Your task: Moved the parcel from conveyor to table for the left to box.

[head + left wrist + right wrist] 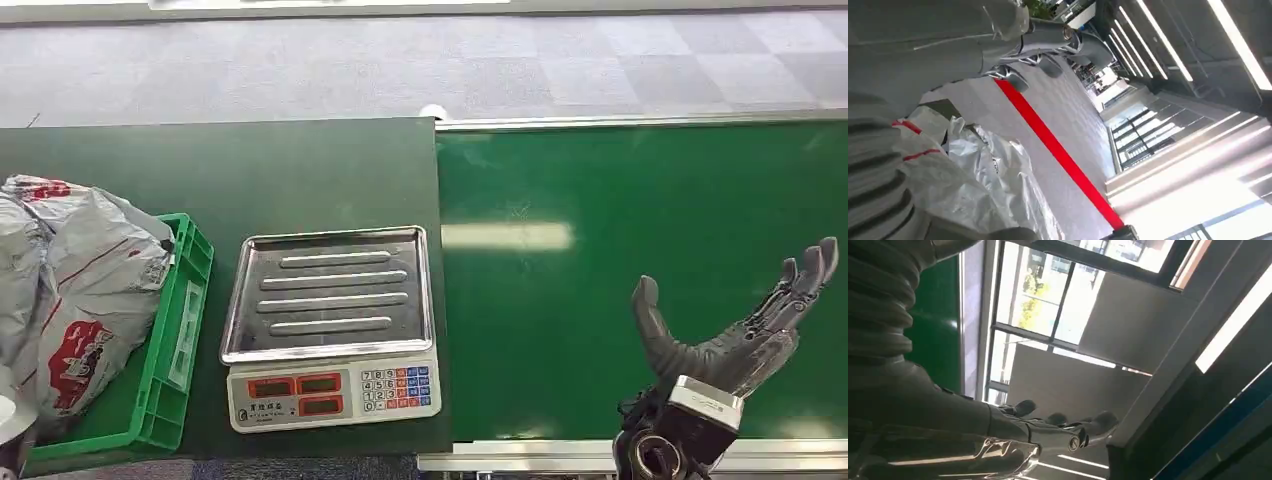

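Waiting, right robot hand (740, 335) spread wide, holding nothing, right of scale (330, 325) | left robot hand (878, 170) grip unclear | conveyor (640, 200) carries no parcel; bagged parcels (70, 290) in crate (175, 340), left of scale | risk: mistimed grab clipping scale.

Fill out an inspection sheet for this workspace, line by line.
Surface: dark green table beside bright green conveyor belt, belt bare.
Job's things: grey plastic parcels with red print heaped in green plastic crate.
Clutter: white electronic scale with steel tray, tray bare.
Hands: right hand open over belt, holding nothing; left hand close to parcels, grip cannot be told.
Cables: nothing seen.
Surroundings: grey carpet tiles.
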